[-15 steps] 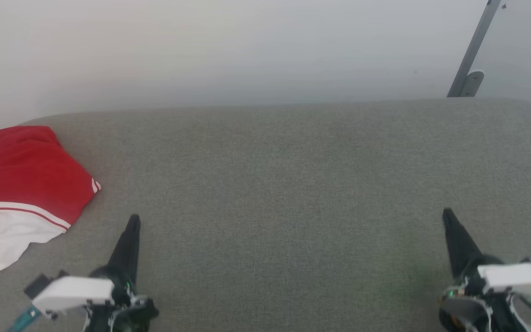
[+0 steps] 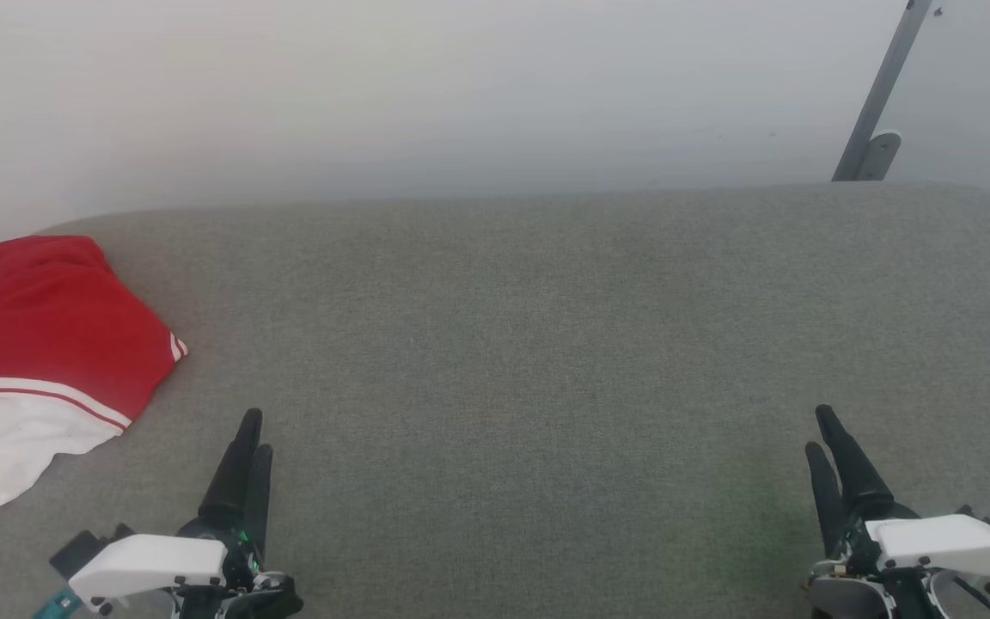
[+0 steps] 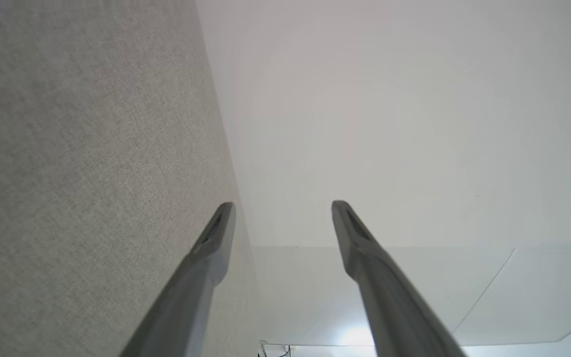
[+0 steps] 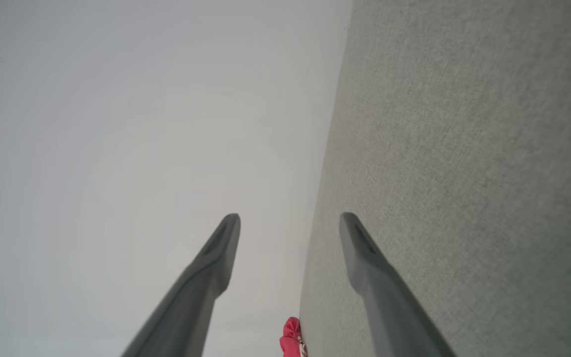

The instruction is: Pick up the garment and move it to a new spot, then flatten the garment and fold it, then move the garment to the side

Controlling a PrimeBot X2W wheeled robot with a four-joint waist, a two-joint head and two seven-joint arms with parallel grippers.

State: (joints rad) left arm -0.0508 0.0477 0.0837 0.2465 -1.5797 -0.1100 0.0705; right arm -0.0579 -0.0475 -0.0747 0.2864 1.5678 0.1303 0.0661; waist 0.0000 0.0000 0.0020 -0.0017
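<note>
Some garment beyond left edge.

The left end effector and right end effector each have 2 long, tapering dark fingers with a narrow slot recessed near the tip. Behind each sits a glossy white cover with small dark screws and a teal fitting at the outer edge.

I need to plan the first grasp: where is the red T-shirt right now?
In the head view the garment lies bunched at the left edge of the grey cushion, ahead and left of the left gripper, not touching it.
</note>
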